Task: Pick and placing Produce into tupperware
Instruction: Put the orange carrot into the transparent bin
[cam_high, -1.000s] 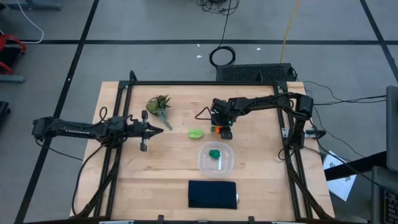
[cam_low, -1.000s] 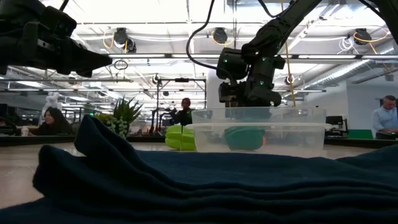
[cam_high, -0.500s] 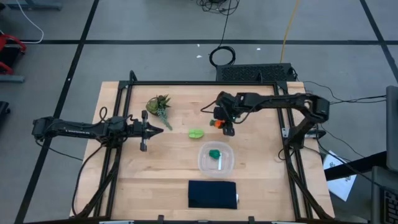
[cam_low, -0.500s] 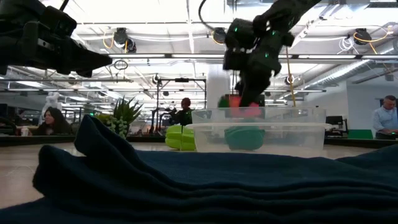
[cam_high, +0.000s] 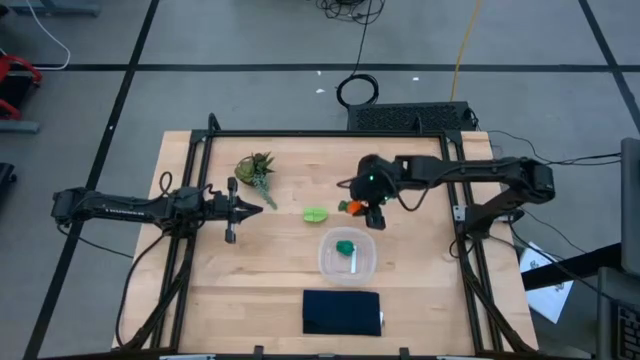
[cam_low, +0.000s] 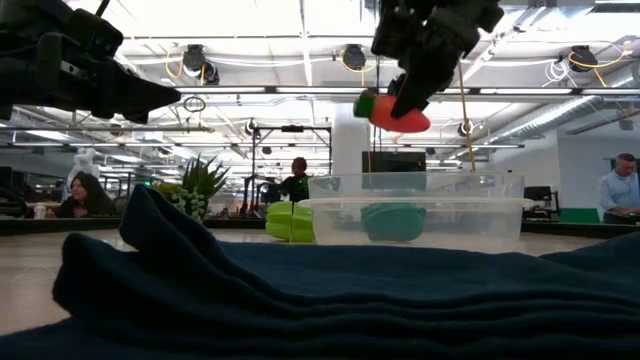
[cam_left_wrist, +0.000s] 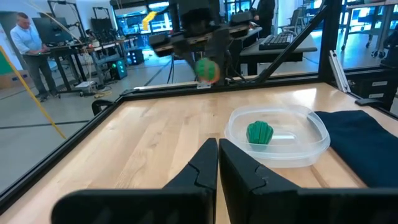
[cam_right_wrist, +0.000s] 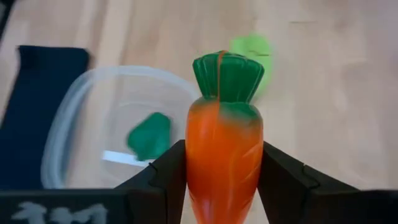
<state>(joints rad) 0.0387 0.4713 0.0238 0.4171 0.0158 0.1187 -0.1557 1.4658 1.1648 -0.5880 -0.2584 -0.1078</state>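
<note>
Up near the middle of the high view, a bit right of centre, the orange carrot (cam_high: 352, 207) is hanging in the air, pinched between the fingers of the right gripper (cam_high: 368, 208). From the right wrist view you can see it really well: carrot (cam_right_wrist: 222, 146) clamped on both sides by the two dark fingers (cam_right_wrist: 163, 175), green top pointing away from the camera. In the low view the carrot (cam_low: 392, 112) sits clearly above the rim of the tupperware (cam_low: 414, 207), tilted, green end toward the left of the frame.

The tupperware (cam_high: 347, 255) is just below the carrot in the high view, lower centre of the table. The dark green lump (cam_high: 345, 246) is already inside it, along with a pale strip that I can't identify. The light lime-green piece (cam_high: 315, 214) is lying on the wood (cam_high: 270, 280) to the upper left of the container, apart from it.

Below the tupperware, near the bottom edge of the table, there's the dark navy cloth (cam_high: 342, 312). The leafy plant sprig (cam_high: 256, 169) is in the upper left part of the table.

The left gripper (cam_high: 246, 209) is parked at the left side of the table, just below the sprig, fingers closed together with nothing between them (left wrist view shows them (cam_left_wrist: 217, 168) touching).

A few people are in the room behind the table in the low view.
</note>
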